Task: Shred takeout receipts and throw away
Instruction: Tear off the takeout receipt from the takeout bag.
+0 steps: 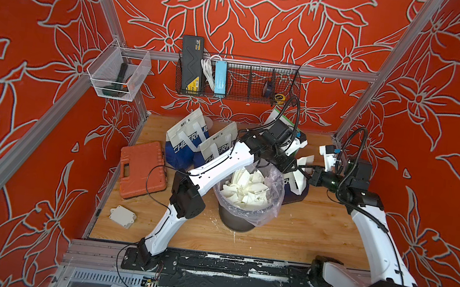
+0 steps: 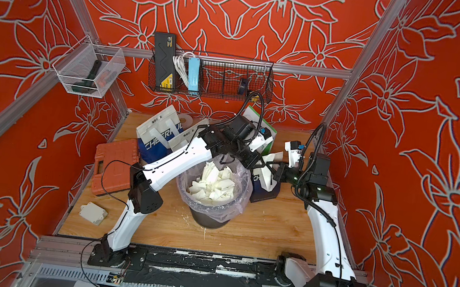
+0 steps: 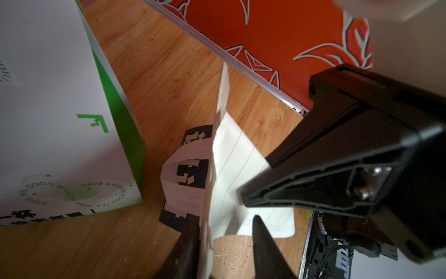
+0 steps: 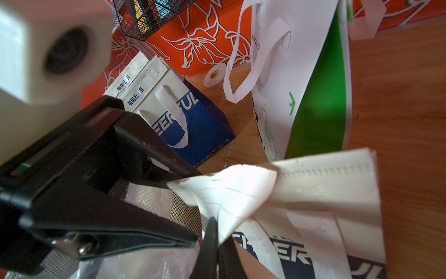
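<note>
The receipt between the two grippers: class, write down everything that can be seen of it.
The receipt is a thin white paper slip with faint grey printed lines, creased and bent into folds rather than flat. The right gripper is shut on one edge and holds it up over the white-and-blue bag. Its opposite corner lies against one finger of the left gripper, whose jaws stand apart.

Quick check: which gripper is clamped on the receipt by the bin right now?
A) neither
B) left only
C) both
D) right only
D: in the right wrist view the right gripper is pinched shut on the receipt, while the left gripper has its jaws standing apart.
</note>
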Available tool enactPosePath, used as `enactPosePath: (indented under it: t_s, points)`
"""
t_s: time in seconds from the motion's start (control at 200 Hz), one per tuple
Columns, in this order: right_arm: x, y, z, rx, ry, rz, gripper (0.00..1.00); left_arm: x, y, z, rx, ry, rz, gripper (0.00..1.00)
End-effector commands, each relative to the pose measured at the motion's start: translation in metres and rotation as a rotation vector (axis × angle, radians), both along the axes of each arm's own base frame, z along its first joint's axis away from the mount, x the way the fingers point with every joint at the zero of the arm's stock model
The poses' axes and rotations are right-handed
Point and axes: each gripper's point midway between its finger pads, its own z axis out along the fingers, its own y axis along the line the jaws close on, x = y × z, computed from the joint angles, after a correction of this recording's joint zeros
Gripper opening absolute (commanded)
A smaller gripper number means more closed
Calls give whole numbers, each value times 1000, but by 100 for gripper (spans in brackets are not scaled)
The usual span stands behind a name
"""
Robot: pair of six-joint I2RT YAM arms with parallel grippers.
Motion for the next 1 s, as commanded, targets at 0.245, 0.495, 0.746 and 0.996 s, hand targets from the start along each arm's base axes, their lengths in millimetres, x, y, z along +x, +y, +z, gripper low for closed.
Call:
enactPosePath:
  t_s: [0.245,0.495,0.746,0.996]
  points:
    - [-1,-1,15,-9,-32,-4,0,-1,12,0,62,-49,-20,15]
    - [2,-3,11,-15,-24,-14,0,3,18,-4,83,-51,-6,11]
    - [5,-6,12,-22,-23,-29,0,6,18,-6,89,-58,0,1]
    - [8,-10,27,-13,-55,-56,0,9,22,-9,114,-70,7,0]
